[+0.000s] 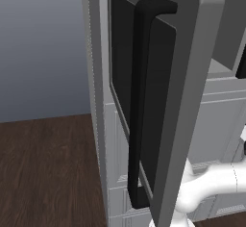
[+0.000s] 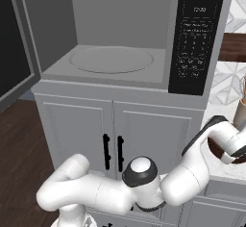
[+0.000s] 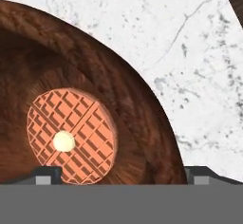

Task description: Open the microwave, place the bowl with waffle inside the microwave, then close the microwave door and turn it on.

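The bowl (image 3: 118, 109), waffle (image 3: 71, 135) inside, sits on the marble desk (image 3: 199, 76), right of the microwave (image 2: 115, 43), whose door (image 1: 158, 91) stands open. Jaws spread wide just above its rim, holding nothing. A shallow bite on that sloped rim could slip and tip the bowl.

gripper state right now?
Gripper: jaws open wide, holding nothing, straddling the rim of the bowl with the waffle.

Rough wood-grained bowl (image 3: 142, 118) on smooth, veined white marble counter (image 3: 190, 52).
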### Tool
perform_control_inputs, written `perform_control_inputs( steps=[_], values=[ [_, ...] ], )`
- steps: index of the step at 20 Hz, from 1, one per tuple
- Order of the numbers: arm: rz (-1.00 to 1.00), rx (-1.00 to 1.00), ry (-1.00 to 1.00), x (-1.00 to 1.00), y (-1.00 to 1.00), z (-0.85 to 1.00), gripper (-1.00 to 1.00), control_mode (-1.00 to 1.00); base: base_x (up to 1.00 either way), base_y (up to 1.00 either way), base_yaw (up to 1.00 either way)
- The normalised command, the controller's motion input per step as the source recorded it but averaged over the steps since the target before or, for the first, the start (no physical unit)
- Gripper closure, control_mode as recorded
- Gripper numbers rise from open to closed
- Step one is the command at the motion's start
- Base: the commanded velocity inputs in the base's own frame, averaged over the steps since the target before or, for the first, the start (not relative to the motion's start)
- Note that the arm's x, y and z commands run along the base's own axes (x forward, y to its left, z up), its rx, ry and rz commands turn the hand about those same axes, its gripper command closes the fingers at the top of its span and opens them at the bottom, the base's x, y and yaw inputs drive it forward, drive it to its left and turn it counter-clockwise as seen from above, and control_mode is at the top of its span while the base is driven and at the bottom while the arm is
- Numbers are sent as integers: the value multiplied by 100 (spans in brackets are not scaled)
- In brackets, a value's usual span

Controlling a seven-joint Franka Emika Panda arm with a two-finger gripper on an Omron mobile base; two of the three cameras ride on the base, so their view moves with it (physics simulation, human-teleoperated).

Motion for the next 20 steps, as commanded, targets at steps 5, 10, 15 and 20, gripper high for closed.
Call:
perform_control_inputs(
  steps=[5,10,15,20],
  values=[
    [-9,1,1,0,-1,-10,100,-100,0,0,0],
    [0,0,0,-13,0,0,100,-100,0,0,0],
    [2,2,-4,-73,-5,5,100,-100,0,0,0],
    [7,6,-22,-100,0,50,100,-100,0,0,0]
  ],
)
